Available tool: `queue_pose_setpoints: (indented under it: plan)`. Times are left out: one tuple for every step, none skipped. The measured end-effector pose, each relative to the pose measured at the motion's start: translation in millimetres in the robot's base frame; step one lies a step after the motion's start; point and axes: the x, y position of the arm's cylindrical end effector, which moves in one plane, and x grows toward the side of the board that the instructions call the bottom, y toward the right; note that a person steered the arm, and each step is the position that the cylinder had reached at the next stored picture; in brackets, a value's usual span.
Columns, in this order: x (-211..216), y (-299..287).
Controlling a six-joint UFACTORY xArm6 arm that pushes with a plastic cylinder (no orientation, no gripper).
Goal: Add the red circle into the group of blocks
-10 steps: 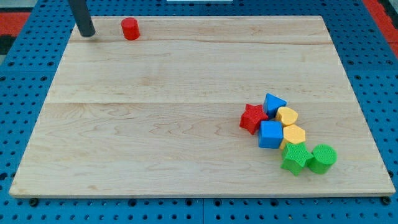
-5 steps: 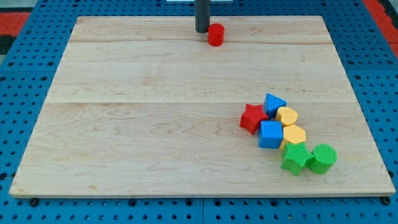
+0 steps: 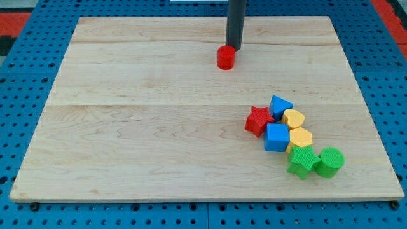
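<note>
The red circle [image 3: 226, 58] sits on the wooden board [image 3: 140, 127] a little right of centre, toward the view's top. My tip [image 3: 234, 48] stands just above and to the right of it, touching or nearly touching it. The group lies at the view's lower right: a red star [image 3: 259, 120], a blue block [image 3: 280, 105], a blue cube [image 3: 277, 137], two yellow blocks [image 3: 294, 118] [image 3: 300, 137], a green star [image 3: 301, 161] and a green cylinder [image 3: 330, 161].
The board lies on a blue pegboard surface [image 3: 25, 76]. A red area [image 3: 13, 16] shows at the view's top corners.
The red circle has moved from the view's top left to the right, then downward. My tip moved right with it and is now above-right of the circle.
</note>
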Motion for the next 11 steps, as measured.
queue_pose_setpoints:
  plan:
    - [12, -16]
    - [35, -29]
    - [79, -6]
    - [86, -17]
    - [65, -56]
    - [85, -70]
    - [133, -48]
    - [130, -7]
    - [60, -46]
    - [53, 7]
    - [104, 7]
